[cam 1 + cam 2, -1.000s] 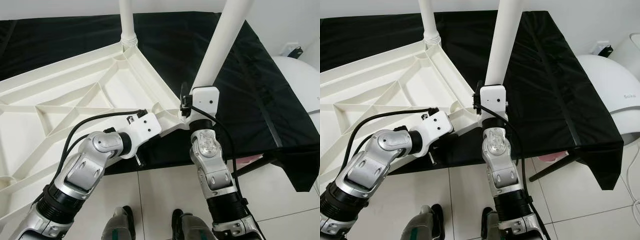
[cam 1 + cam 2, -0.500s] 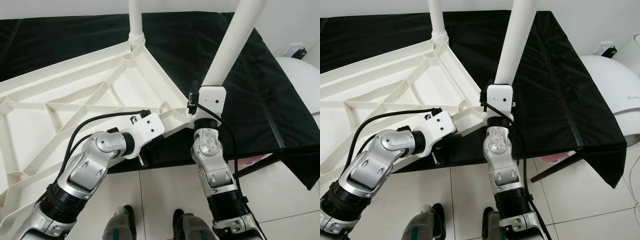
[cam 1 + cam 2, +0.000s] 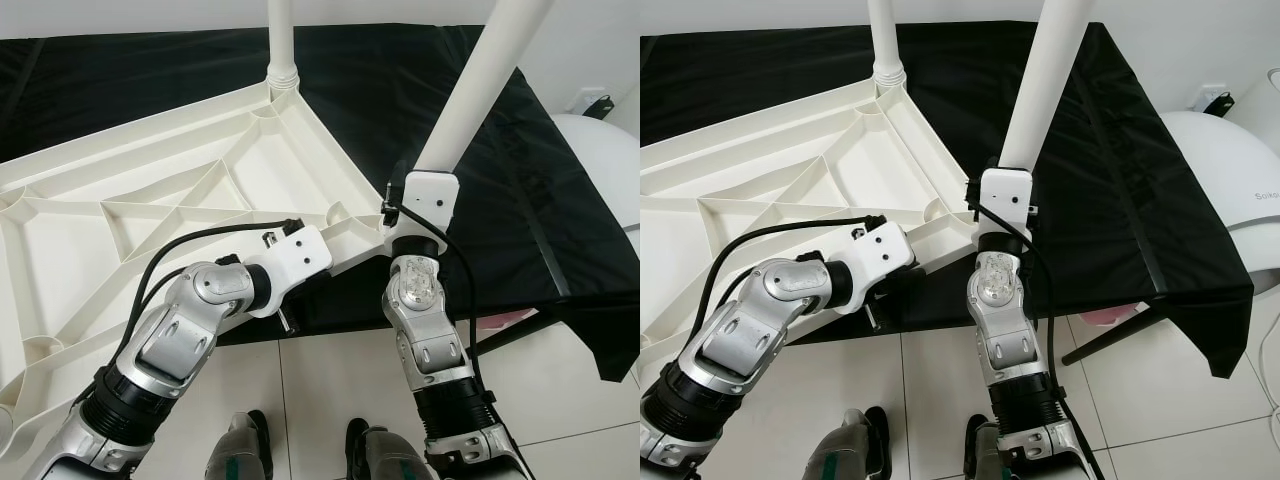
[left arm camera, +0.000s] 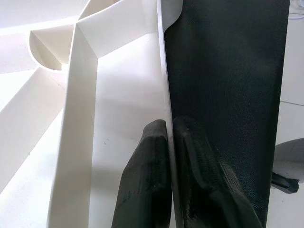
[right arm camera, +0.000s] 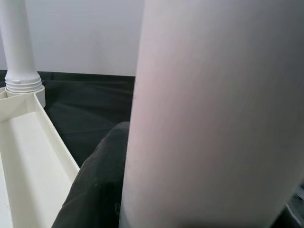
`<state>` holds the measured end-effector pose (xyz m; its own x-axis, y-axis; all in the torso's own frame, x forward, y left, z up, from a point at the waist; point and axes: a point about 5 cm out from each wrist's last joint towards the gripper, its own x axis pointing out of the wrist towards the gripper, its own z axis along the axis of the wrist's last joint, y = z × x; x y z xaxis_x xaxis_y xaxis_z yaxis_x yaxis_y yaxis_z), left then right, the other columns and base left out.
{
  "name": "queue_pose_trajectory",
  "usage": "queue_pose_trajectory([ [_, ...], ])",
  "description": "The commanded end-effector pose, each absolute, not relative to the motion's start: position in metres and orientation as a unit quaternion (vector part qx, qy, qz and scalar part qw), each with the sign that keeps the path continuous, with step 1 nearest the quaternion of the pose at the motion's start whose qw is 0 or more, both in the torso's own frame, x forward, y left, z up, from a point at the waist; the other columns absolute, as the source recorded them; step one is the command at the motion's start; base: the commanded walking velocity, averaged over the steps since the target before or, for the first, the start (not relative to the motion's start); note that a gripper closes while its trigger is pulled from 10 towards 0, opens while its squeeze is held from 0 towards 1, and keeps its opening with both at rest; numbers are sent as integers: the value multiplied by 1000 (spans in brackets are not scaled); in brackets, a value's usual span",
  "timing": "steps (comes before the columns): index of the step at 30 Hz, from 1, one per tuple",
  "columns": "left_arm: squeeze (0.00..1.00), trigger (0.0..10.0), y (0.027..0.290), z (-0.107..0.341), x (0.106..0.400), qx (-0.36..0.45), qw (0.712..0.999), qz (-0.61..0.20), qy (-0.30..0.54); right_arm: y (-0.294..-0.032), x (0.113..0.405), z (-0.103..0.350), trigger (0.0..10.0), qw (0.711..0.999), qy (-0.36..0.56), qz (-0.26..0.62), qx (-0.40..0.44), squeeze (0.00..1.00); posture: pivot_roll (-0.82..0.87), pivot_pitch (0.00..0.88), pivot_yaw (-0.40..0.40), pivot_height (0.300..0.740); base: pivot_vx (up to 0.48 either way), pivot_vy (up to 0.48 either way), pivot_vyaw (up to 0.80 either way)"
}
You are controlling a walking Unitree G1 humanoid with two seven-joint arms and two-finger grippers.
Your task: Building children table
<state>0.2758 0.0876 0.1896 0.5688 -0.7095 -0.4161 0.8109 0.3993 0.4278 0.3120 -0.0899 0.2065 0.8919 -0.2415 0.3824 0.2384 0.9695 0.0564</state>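
Left eye view: both silver arms reach forward over the white tiled floor [image 3: 320, 390] to the near edge of a worktop draped in black cloth [image 3: 520, 200]. An upturned white plastic children's tabletop with triangular ribs [image 3: 150, 200] lies on the cloth, its near corner within the worktop's edge.

Left arm bent at the elbow, wrist angled in toward that corner. Left end effector [image 4: 168, 180]: its black fingers [image 4: 147, 175] are pressed on the tabletop's thin rim, one each side, pinching it.

Right arm nearly upright, forearm vertical. Right end effector [image 5: 102, 190] sits at the base of a white round table leg [image 3: 480, 90] that slants up out of frame; one finger lies against the leg, grip cannot be told.

Count: two legs, the second white leg [image 3: 281, 45] standing in the far corner socket. One tabletop.
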Motion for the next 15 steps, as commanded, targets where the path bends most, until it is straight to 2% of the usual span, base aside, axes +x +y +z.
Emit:
queue_pose_trajectory([
  [1, 0, 10000, 97, 188, 280, 311, 842, -429, 98, -117, 314, 181, 10000, 969, -137, -203, -7, 0, -87, 237, -13, 740, 0, 0, 0],
  [15, 0, 10000, 99, 188, 281, 313, 842, -428, 101, -122, 314, 179, 10000, 967, -127, -222, 12, 0, -86, 247, -3, 740, 0, 0, 0],
])
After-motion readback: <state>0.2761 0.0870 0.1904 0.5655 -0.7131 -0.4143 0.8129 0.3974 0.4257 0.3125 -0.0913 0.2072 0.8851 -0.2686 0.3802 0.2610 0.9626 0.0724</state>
